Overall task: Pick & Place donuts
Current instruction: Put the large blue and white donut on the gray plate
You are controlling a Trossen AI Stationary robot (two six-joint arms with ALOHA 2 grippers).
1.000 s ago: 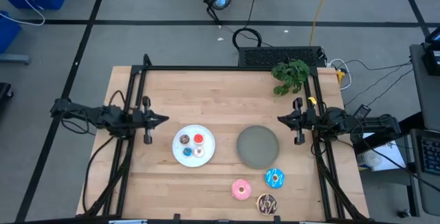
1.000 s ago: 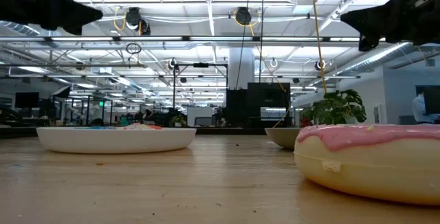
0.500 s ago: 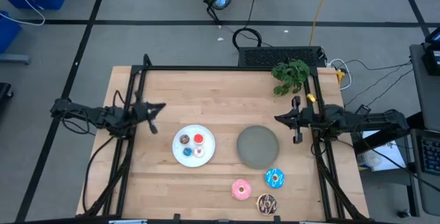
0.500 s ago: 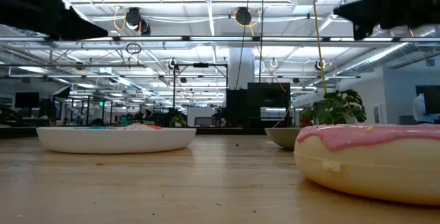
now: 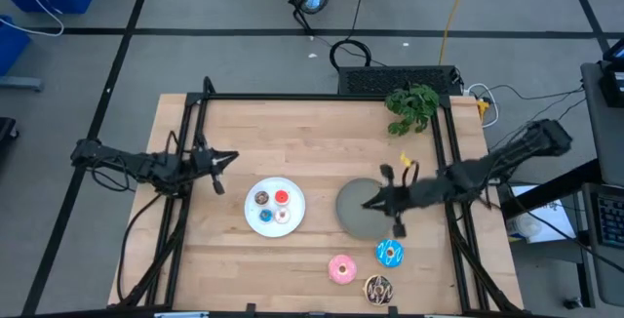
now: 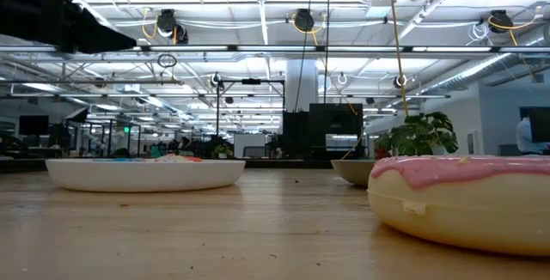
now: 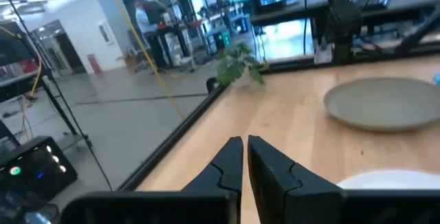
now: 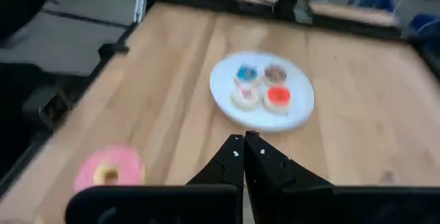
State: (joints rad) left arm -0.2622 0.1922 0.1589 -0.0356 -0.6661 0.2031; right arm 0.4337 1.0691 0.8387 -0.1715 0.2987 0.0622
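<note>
Overhead, low and wrist views of the tabletop [image 5: 292,133]. In the low view only the pink donut [image 6: 464,203] is legible, cut off at the picture's right edge; the white plate [image 6: 144,173] shows rim-on, so its contents appear only as coloured specks, and the grey plate [image 6: 354,172] is half hidden behind the pink donut. Of both arms only dark fragments show there, at the top edge. In the right wrist view the scene is blurred, and the larger blue and chocolate donuts fall outside it.

Right gripper [image 5: 372,203]: reached out over the grey plate [image 5: 363,208] near the tabletop's middle, fingers [image 8: 235,157] pressed together, holding nothing. Left gripper [image 5: 230,156]: poised above the tabletop toward the left edge, just beyond the white plate [image 5: 274,206], fingers [image 7: 232,161] closed with only a hairline gap, empty.

Four tiny ring donuts lie on the white plate: brown [image 5: 261,198], red [image 5: 282,198], blue [image 5: 265,215], white [image 5: 283,216]. Three larger ones lie on bare wood near the front edge, just right of the middle: the pink donut [image 5: 342,268], a blue white-drizzled donut [image 5: 389,253] just beside the grey plate's rim, and a chocolate donut [image 5: 378,289] at the front edge. A green plant sprig [image 5: 411,107] sits at the back right corner.
</note>
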